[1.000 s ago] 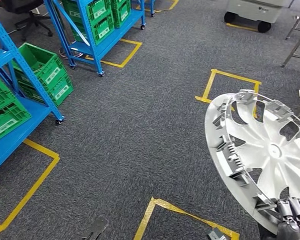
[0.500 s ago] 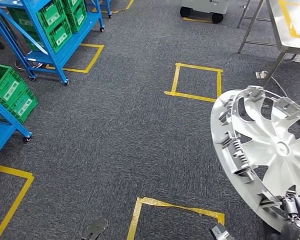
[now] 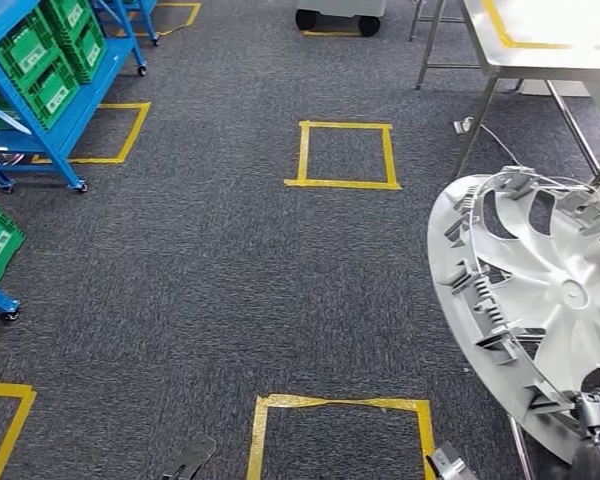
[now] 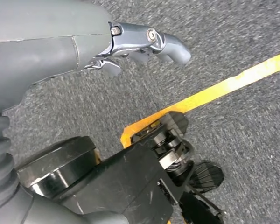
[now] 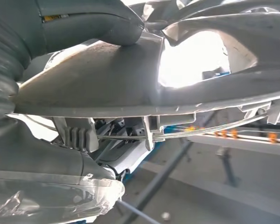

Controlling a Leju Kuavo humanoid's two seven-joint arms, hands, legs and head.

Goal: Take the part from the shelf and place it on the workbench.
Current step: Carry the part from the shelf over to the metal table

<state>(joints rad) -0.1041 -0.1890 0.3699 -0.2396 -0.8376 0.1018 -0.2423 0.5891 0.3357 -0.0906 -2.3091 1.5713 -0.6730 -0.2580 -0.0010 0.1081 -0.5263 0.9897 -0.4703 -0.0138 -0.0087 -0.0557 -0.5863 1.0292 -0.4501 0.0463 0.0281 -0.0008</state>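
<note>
Silver hubcap (image 3: 542,310) gripped at its lower rim by right hand (image 3: 595,425), tilted clear of body for carrying toward steel worktop (image 3: 542,55) ahead; left hand (image 4: 145,44) empty, fingers apart.

Grey carpet (image 3: 229,270) with yellow tape squares (image 3: 345,154), blue shelving (image 3: 48,110).

Right hand (image 5: 61,28) gripping the hubcap (image 5: 138,88) by its rim, thumb pressed on one face. Clips and a wire ring line the rim's edge. Through a spoke opening, bright light; beyond, metal table legs (image 5: 166,177) over grey floor.
</note>
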